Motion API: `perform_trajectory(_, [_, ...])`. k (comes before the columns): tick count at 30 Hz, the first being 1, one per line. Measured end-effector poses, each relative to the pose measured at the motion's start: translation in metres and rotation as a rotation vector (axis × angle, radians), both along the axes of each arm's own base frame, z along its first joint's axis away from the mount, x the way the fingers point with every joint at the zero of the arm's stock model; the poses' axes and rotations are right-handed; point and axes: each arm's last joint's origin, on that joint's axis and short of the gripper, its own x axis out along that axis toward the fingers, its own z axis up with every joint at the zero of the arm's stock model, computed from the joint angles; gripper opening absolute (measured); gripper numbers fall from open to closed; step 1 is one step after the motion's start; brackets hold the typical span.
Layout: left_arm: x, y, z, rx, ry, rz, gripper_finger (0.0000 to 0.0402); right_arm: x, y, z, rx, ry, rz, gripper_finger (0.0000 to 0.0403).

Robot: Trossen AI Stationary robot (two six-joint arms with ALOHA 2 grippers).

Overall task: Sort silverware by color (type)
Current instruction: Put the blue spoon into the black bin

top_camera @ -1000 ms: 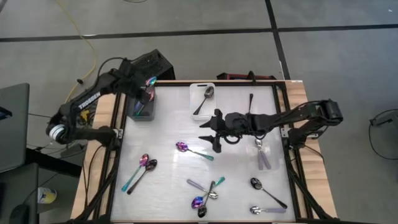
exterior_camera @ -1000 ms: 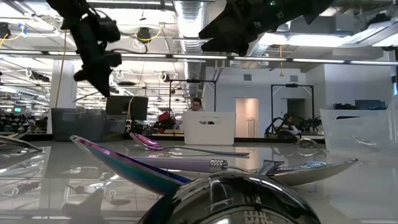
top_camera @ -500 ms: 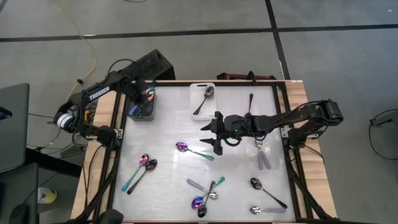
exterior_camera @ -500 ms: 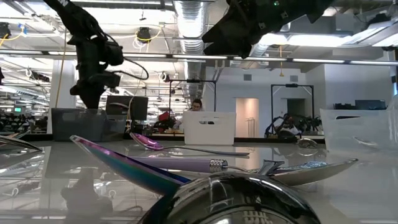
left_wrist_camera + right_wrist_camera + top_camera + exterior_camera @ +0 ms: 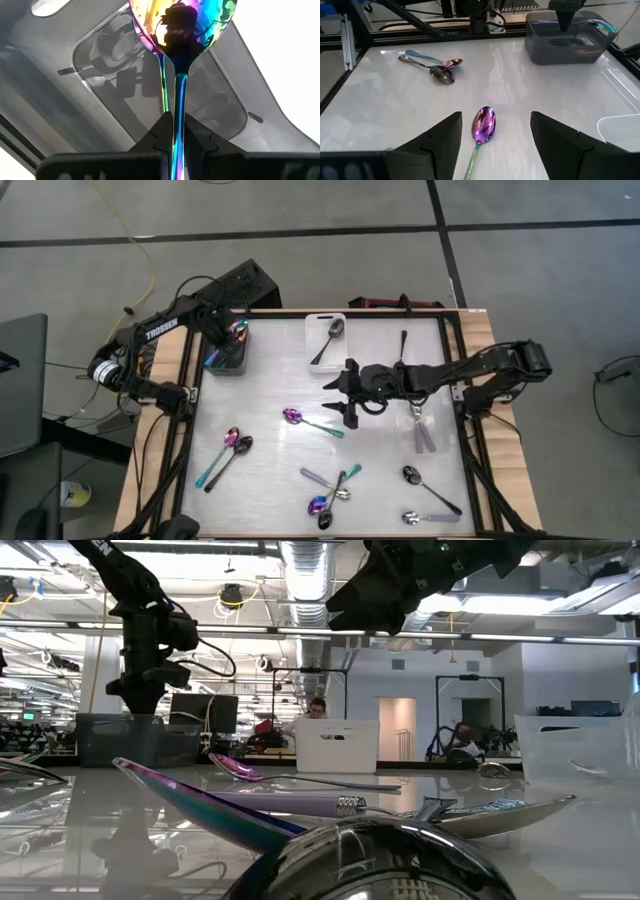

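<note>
Your left gripper [image 5: 232,338] over grey bin [image 5: 214,366] at far left, jaws pinched on iridescent spoon [image 5: 176,30]. Your right gripper [image 5: 492,131] mid-table, jaws wide, nothing held, purple spoon [image 5: 482,126] on table between fingers. Other spoons scattered near side; one in white bin [image 5: 312,323].

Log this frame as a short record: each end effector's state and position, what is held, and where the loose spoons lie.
left end effector: shut on iridescent spoon, over grey bin
right end effector: open, hovering above purple spoon mid-table
white bin: one spoon inside
loose spoons: scattered on the table's near half
</note>
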Motion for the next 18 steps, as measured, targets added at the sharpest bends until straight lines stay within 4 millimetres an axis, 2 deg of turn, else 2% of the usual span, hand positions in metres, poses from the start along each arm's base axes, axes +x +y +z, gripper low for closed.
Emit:
perform_trajectory(13, [-0.0003,-0.0007,-0.0002,-0.012,-0.003,0.029,0.0013,0.0000,0.0001,0.0001,0.004,-0.001,-0.002,0.0260])
perform_trajectory(18, [-0.0003,-0.0007,-0.0002,-0.012,-0.003,0.031,0.0036,0.0000,0.0001,0.0001,0.005,-0.001,-0.002,0.0260])
